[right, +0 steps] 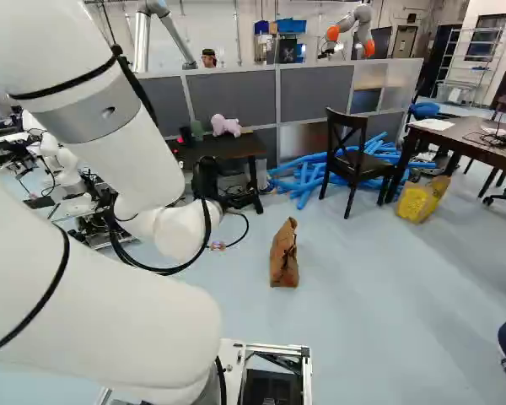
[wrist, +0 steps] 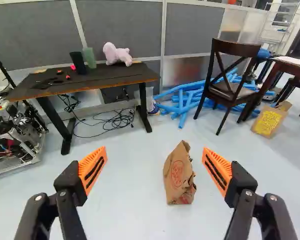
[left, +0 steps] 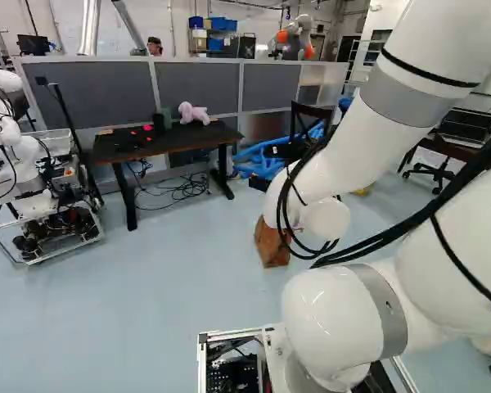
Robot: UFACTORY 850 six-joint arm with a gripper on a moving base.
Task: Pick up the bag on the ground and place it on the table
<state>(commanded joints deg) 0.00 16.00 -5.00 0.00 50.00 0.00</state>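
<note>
Here's the biggest player, the white arm (left: 466,24), reaching over the near side of the brown paper bag (wrist: 179,175) and partly covering it in the left base view, while the right base view gives us that bag in full. Beyond the bag and off to its left stands the black-topped table (wrist: 107,82), partly masked by the arm in the right base view, and both its dark legs are on show in the wrist view. Beyond the bag, on the right, there's the dark wooden chair (right: 367,164), complete in the right base view, largely behind the arm in the left. Down in size to the gripper (wrist: 154,149), on the near side of the bag, fingers spread wide apart! The bag stands upright on the floor ahead of the gap, off-centre towards one finger, apart from both orange pads. Past it to the left, a pink plush toy (wrist: 117,53) sits up on that table. And smallest, the bag's round red print (wrist: 177,173), readable as a mark only in the wrist view.
</note>
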